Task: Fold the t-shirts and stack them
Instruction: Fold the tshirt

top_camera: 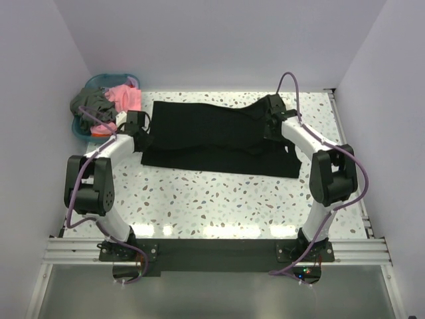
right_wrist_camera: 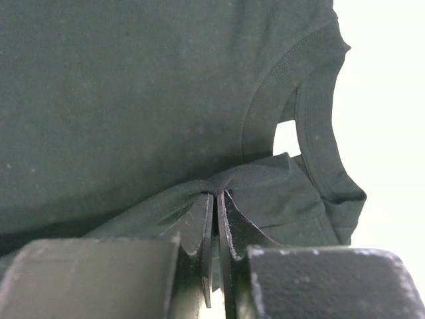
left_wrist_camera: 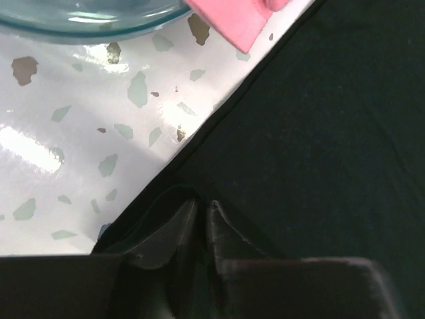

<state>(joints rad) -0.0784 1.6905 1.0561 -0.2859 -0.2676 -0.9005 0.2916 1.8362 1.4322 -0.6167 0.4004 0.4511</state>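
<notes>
The large black t-shirt (top_camera: 212, 136) lies spread across the back half of the table, with one layer folded over another. My left gripper (top_camera: 145, 128) is at its left edge, and the left wrist view shows the fingers (left_wrist_camera: 174, 229) closed on the black hem (left_wrist_camera: 319, 133). My right gripper (top_camera: 265, 121) sits at the shirt's right end, shut on a raised fold of black cloth (right_wrist_camera: 133, 86) just below the collar (right_wrist_camera: 319, 133). The coral pink t-shirt (top_camera: 126, 97) and the dark grey t-shirt (top_camera: 88, 103) are bunched in the basket.
The round blue basket (top_camera: 99, 78) stands at the back left corner, close to my left gripper, and its rim (left_wrist_camera: 86, 26) and a pink corner (left_wrist_camera: 232, 20) show in the left wrist view. White walls enclose the speckled table (top_camera: 212, 199) on three sides.
</notes>
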